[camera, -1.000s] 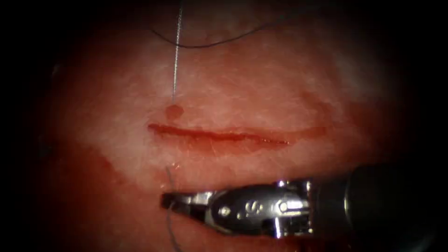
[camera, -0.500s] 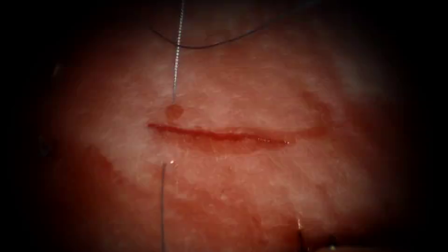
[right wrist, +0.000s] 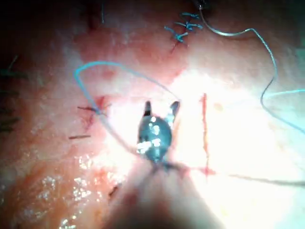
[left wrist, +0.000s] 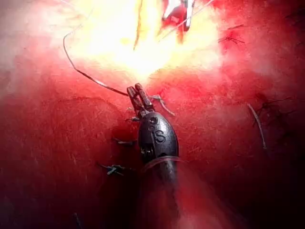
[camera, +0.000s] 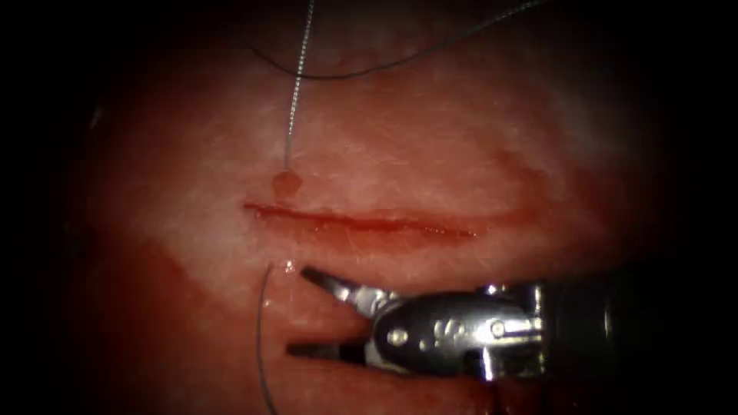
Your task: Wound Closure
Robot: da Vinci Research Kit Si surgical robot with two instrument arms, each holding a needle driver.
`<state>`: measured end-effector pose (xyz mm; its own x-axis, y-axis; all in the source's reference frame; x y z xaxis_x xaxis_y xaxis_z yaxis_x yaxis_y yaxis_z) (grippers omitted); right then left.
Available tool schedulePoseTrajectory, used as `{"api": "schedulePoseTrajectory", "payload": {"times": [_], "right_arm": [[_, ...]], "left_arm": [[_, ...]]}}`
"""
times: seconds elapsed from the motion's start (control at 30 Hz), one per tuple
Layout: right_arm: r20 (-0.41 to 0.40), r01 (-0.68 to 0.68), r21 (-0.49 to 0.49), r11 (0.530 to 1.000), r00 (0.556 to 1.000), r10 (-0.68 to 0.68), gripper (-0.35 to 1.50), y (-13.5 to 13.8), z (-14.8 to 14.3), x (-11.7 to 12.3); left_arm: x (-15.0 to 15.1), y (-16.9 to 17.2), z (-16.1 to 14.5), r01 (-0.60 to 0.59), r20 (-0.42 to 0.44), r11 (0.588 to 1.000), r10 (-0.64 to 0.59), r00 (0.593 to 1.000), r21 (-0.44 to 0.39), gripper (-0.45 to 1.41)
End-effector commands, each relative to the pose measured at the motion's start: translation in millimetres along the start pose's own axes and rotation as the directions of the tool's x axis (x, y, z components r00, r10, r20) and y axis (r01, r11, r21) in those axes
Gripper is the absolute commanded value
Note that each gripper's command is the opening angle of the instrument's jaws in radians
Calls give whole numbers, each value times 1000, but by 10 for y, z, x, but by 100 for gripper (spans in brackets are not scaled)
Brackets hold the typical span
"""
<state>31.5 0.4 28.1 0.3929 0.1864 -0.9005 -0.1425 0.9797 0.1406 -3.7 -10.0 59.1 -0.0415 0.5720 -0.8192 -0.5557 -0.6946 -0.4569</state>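
The cut runs across the tissue. My right tool lies below the cut near its left end, jaws open and holding nothing. Just left of its tips, thread comes out of the tissue and curves down. A second strand rises from a puncture above the cut's left end. In the right wrist view the right tool stands open beside the cut. My left tool is shut on the curved needle, thread trailing from its far end.
A dark thread arcs over the far tissue. A round spot of red fluid sits above the cut's left end. Older stitches and cut thread ends lie on the tissue around.
A second ago my right tool was shut on the thread below the cut. It let go and drew out of view. Now it is back, open, beside that thread.
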Motion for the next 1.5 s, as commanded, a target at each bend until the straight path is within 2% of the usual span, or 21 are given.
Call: {"api": "schedulePoseTrajectory", "payload": {"times": [0.03, 0.23, 0.3, 0.33, 0.4, 0.43, 0.5, 0.67, 0.87, 1.1, 1.23, 1.4, 1.43, 1.47, 1.5], "right_arm": [[-3, 7, -3, 1000, 1000, -7, 113, -4, 19, -13], [-3, -13, -6, 1000, 1000, 13, 100, 1, 50, -26], [-4, -20, -6, 1000, 1000, 20, 84, 1, 55, -25], [-4, -20, 0, 1000, 1000, 20, 69, 1, 57, -25], [-27, -35, 40, 999, 999, 36, -30, 0, 59, -25], [-39, -45, 59, 997, 998, 47, -35, 0, 59, -25], [-28, -51, 89, 995, 998, 54, -35, -3, 57, -25], [1, -51, 89, 995, 999, 51, -35, -15, 37, -14], [-23, -70, 111, 991, 997, 73, -35, -39, 7, 27], [-51, -45, 167, 985, 997, 54, -35, -81, -22, 82], [-58, -38, 192, 981, 997, 50, -35, -102, -35, 102], [-76, -26, 192, 981, 996, 41, -35, -104, -43, 105], [-82, -24, 171, 985, 996, 39, 20, -99, -43, 101], [-85, -22, 152, 988, 996, 35, 56, -94, -42, 98], [-91, -16, 125, 992, 995, 27, 81, -88, -40, 93]], "left_arm": [[-11, 10, -2, 4, 3, 1000, -4, 1000, -1, -45], [-12, 10, -2, 4, 3, 1000, -4, 1000, -1, -45], [-12, 10, -2, 4, 3, 1000, -4, 1000, 0, -45], [-12, 11, -2, 4, 2, 1000, -4, 1000, 0, -45], [-12, 11, -1, 4, 2, 1000, -4, 1000, -3, -45], [-12, 11, -1, 3, 2, 1000, -3, 1000, -3, -45], [-12, 11, -1, 3, 2, 1000, -3, 1000, -3, -45], [-12, 11, -2, 3, 2, 1000, -3, 1000, -3, -45], [-12, 12, -2, 3, 2, 1000, -3, 1000, -3, -45], [-12, 13, -3, 3, 2, 1000, -3, 1000, -3, -45], [-12, 12, -3, 3, 2, 1000, -3, 1000, -3, -45], [-12, 14, -2, 3, 1, 1000, -3, 1000, -5, -45], [-12, 14, -2, 3, 1, 1000, -3, 1000, -7, -45], [-12, 14, -2, 3, 1, 1000, -3, 1000, -7, -45], [-12, 15, -1, 3, 1, 1000, -3, 1000, -7, -45]]}}
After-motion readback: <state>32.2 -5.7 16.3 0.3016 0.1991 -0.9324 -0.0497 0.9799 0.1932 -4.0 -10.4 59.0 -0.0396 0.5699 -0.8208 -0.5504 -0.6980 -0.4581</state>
